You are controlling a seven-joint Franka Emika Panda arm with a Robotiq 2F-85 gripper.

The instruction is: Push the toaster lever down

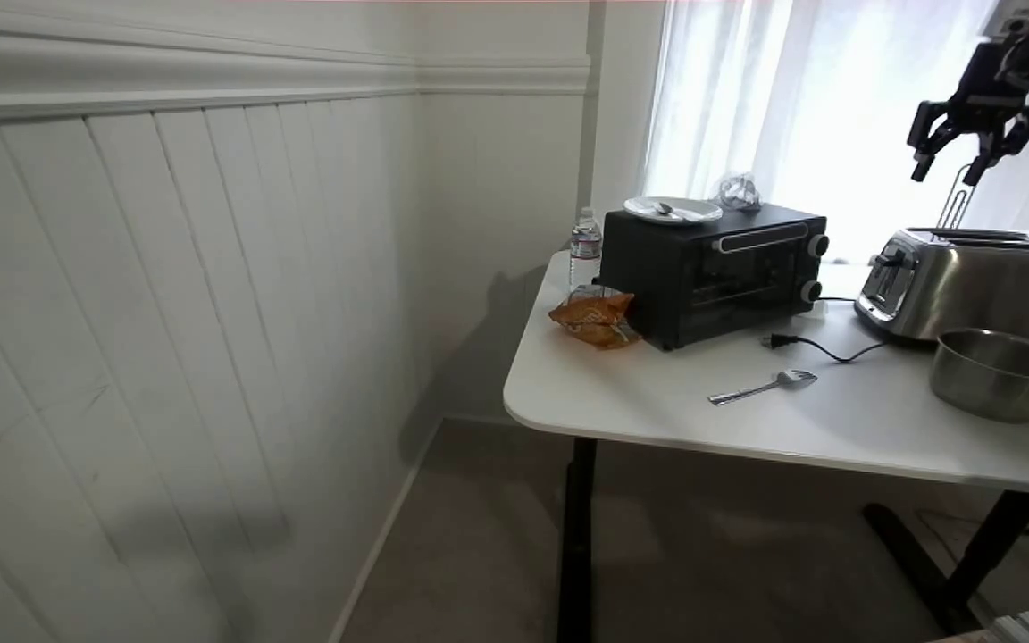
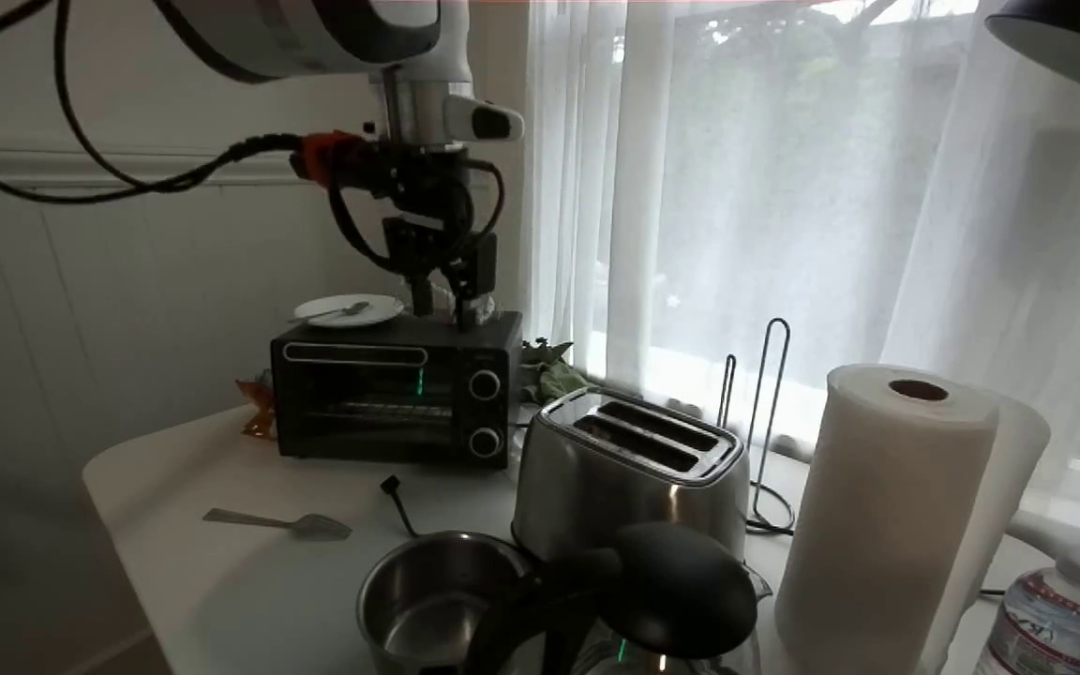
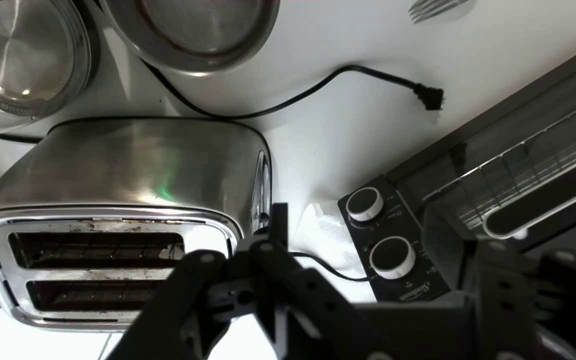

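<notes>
The silver two-slot toaster stands on the white table, in both exterior views (image 1: pixel 992 286) (image 2: pixel 577 469) and in the wrist view (image 3: pixel 143 165). Its black lever (image 1: pixel 888 259) sits near the top of the end panel that faces the toaster oven. In the wrist view the lever is mostly hidden behind a finger; in an exterior view the lever end is turned away. My gripper (image 1: pixel 949 170) is open and empty, in the air above the height of the toaster and the oven, touching neither. It also shows in an exterior view (image 2: pixel 443 305) and the wrist view (image 3: pixel 363 227).
A black toaster oven (image 2: pixel 381 394) stands beside the lever end, with a plate (image 2: pixel 352 311) and spoon on top. A steel pot (image 1: pixel 1001 375), a fork (image 1: pixel 763 387) and a loose plug (image 1: pixel 778 341) lie in front. A carafe (image 2: pixel 685 591), paper towels (image 2: pixel 887 525) and a wire stand (image 2: pixel 770 422) are near.
</notes>
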